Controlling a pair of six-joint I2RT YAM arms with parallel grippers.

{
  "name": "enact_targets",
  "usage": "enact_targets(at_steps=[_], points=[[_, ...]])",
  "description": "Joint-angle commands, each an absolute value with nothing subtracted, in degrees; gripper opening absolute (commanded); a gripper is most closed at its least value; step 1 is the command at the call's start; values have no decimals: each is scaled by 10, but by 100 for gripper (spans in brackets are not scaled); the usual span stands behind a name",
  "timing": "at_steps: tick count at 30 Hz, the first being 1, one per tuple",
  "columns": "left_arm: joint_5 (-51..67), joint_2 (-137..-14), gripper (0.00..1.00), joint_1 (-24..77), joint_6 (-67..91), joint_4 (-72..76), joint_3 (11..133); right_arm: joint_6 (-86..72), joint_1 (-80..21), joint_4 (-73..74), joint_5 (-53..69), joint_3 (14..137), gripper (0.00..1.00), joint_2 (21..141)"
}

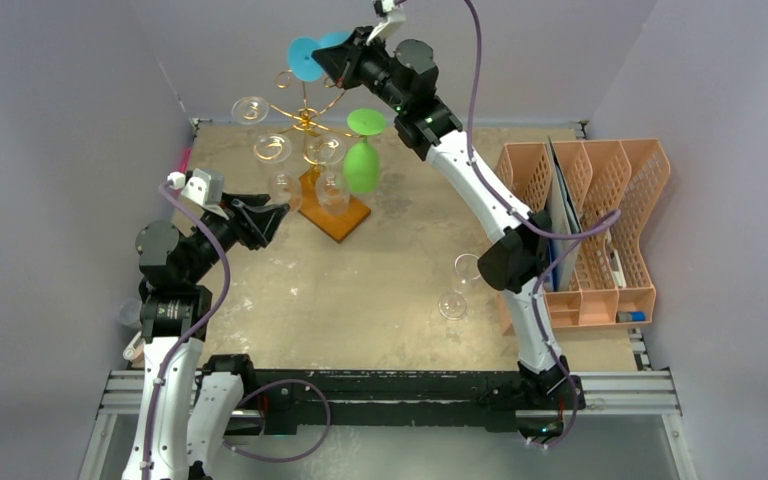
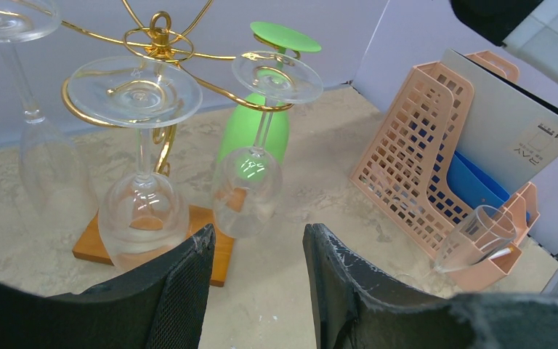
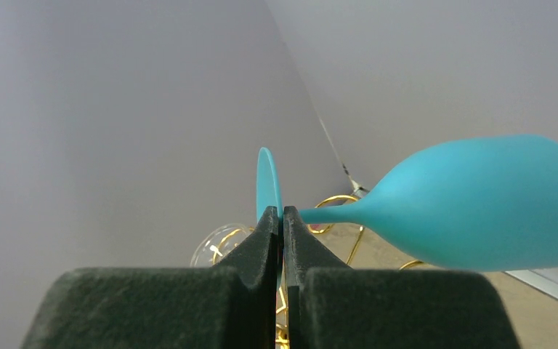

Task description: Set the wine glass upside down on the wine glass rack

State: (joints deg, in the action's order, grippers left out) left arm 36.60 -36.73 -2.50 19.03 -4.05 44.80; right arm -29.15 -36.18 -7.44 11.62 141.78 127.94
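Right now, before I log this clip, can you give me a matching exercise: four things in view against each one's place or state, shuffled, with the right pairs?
Things:
1. blue wine glass
2. green wine glass
3. left tool
4. orange organizer

Places or states:
A. hanging upside down on the wine glass rack
B. open, holding nothing
C. standing at the right edge of the table
D. gripped by its base in the right tool

Pairs: 1-D, 2-A, 3-B, 4-C.
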Motion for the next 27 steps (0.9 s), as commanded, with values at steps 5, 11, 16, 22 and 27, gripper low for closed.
enact_targets(at_steps=[5, 11, 16, 22, 27], points=[[361, -366, 47, -25, 193, -29, 464, -379, -342, -115, 175, 1464, 0, 1312], [363, -366, 47, -25, 195, -28, 463, -409, -334, -120, 209, 1463, 0, 1330], [361, -365, 47, -24, 191, -32, 463, -424, -333, -121, 217, 1457, 0, 1330], [360, -364, 47, -24, 190, -33, 463, -432, -333, -111, 217, 1441, 0, 1320], [359, -363, 47, -25, 190, -35, 462, -444, -333, -77, 199, 1440, 0, 1313]])
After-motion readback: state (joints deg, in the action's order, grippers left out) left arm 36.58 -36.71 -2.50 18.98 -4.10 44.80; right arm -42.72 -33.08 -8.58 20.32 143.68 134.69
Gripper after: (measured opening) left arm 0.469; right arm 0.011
